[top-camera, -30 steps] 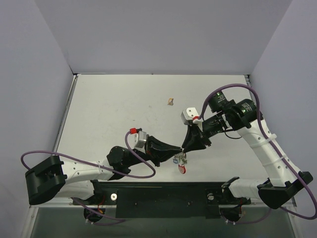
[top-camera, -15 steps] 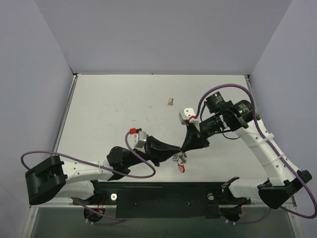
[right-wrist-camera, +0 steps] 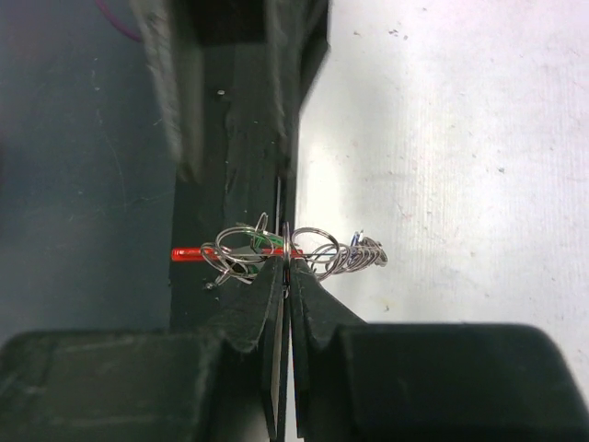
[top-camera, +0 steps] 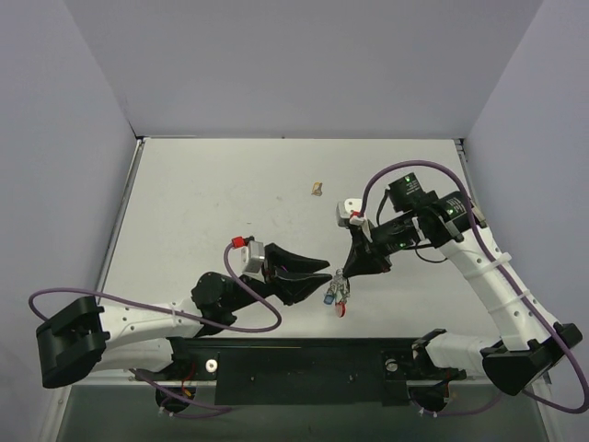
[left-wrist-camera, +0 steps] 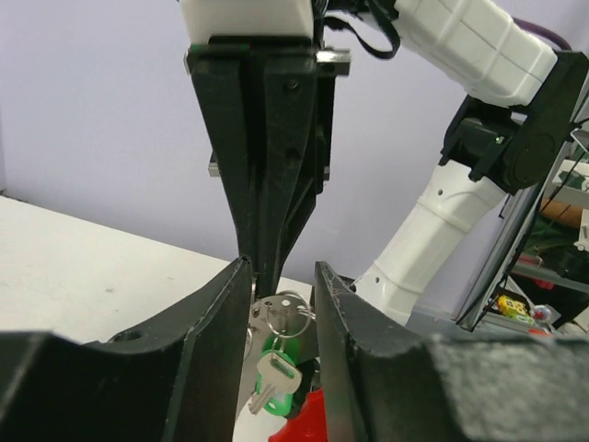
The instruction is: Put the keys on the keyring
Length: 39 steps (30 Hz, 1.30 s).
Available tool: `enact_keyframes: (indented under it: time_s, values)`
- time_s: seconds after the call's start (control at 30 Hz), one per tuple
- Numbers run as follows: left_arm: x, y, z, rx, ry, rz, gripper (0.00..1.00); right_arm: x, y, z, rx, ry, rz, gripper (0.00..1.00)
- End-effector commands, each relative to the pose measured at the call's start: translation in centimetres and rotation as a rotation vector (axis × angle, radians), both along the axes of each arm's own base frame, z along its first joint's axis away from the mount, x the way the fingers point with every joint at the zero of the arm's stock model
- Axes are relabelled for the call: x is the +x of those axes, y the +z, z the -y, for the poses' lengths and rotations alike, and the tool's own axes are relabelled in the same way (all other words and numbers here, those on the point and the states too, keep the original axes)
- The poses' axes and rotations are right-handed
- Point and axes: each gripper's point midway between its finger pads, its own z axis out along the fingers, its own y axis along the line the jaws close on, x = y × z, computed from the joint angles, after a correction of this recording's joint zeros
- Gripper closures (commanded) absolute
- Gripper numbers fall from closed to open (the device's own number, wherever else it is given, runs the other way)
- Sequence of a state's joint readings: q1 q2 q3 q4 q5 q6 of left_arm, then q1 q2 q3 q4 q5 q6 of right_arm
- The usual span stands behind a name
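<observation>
The keys (top-camera: 335,295) hang as a small silver bunch with red and blue bits, just below my right gripper (top-camera: 347,273). In the right wrist view my right gripper (right-wrist-camera: 287,262) is shut on a thin metal piece of the keyring (right-wrist-camera: 317,247), with loose rings and a coil either side. My left gripper (top-camera: 324,271) stands open just left of the bunch. In the left wrist view its fingers (left-wrist-camera: 219,322) flank the keyring (left-wrist-camera: 281,311) and a green-tagged key (left-wrist-camera: 273,373) without touching them. The left gripper (left-wrist-camera: 282,267) holds nothing.
A small tan lump (top-camera: 317,189) lies on the white table (top-camera: 202,203) further back. A black rail (top-camera: 313,361) runs along the near edge between the arm bases. Grey walls close in the table on three sides.
My left gripper has opened, let go of the bunch and drawn back very slightly to the left. The right gripper has closed on the keyring, which now hangs from it alone.
</observation>
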State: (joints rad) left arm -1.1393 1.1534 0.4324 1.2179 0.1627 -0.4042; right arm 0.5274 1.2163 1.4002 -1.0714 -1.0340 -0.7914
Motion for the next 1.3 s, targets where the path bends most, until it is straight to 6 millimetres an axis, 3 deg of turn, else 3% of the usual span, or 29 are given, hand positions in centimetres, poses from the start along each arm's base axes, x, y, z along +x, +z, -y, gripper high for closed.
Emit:
enact_keyframes:
  time_s: [0.0, 0.17, 0.23, 0.53, 0.8, 0.9, 1.0, 1.13, 1.27]
  values:
    - [0.8, 2.1, -1.4, 0.003, 0.082, 0.027, 0.55, 0.9, 0.4, 0.9, 0.011, -0.086, 0.015, 1.0]
    - [2.2, 0.3, -1.6, 0.194, 0.163, -0.026, 0.49, 1.5, -0.6, 2.4, -0.056, -0.143, 0.043, 1.0]
    - [2.7, 0.0, -1.5, 0.258, 0.182, -0.044, 0.4, 1.4, -1.1, 3.2, -0.092, -0.142, 0.058, 1.0]
    - [3.1, -0.1, 1.0, 0.405, 0.116, -0.032, 0.26, 1.0, -2.1, 5.1, -0.169, -0.124, 0.076, 1.0]
    - [2.1, 0.0, 3.4, 0.443, -0.002, 0.183, 0.31, 0.0, -2.0, 5.4, -0.159, -0.07, 0.069, 1.0]
    - [2.5, -0.2, 4.7, 0.443, -0.034, 0.201, 0.35, -0.2, -2.1, 5.5, -0.158, -0.066, 0.069, 1.0]
    - [1.7, 0.8, 5.6, 0.385, -0.094, 0.236, 0.38, -0.3, -2.0, 5.5, -0.147, -0.066, 0.068, 1.0]
    - [1.6, -0.2, 6.7, 0.391, -0.132, 0.218, 0.48, -0.4, -1.8, 5.4, -0.133, -0.062, 0.067, 1.0]
    - [1.7, -0.4, 7.2, 0.385, -0.145, 0.209, 0.51, -0.5, -1.5, 5.3, -0.119, -0.06, 0.072, 1.0]
